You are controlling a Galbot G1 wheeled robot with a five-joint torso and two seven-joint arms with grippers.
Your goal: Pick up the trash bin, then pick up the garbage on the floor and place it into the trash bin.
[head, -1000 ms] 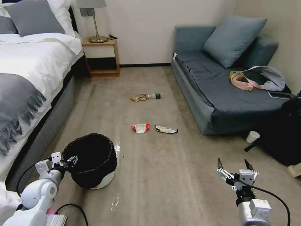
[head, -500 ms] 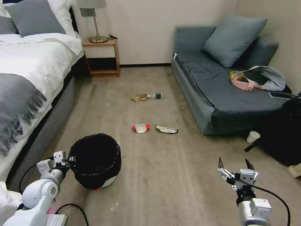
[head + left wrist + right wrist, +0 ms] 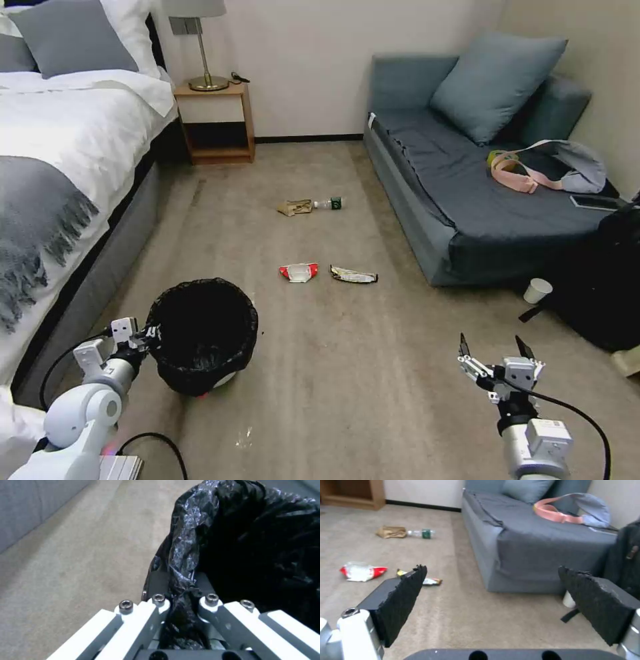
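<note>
The trash bin (image 3: 203,337), white with a crinkly black bag over its rim, is at the lower left of the head view, tilted so little of its white base shows. My left gripper (image 3: 148,335) is shut on the bin's near rim; the left wrist view shows its fingers (image 3: 156,602) pinching the black bag (image 3: 253,542). The garbage lies on the carpet ahead: a red-and-white wrapper (image 3: 299,272) (image 3: 361,570), a gold-black wrapper (image 3: 353,275) (image 3: 431,580), a brown paper bag (image 3: 295,208) (image 3: 391,532) and a small bottle (image 3: 329,203) (image 3: 420,533). My right gripper (image 3: 492,350) (image 3: 491,575) hangs open at lower right, holding nothing.
A bed (image 3: 60,167) runs along the left, with a nightstand (image 3: 215,123) and lamp at the back wall. A grey sofa (image 3: 467,180) stands on the right. A white cup (image 3: 537,291) and a black bag (image 3: 603,280) sit on the floor beside it.
The bin has shifted a little to the right and away from the bed with my left gripper on its rim, and less of its white base shows. The right gripper barely moved.
</note>
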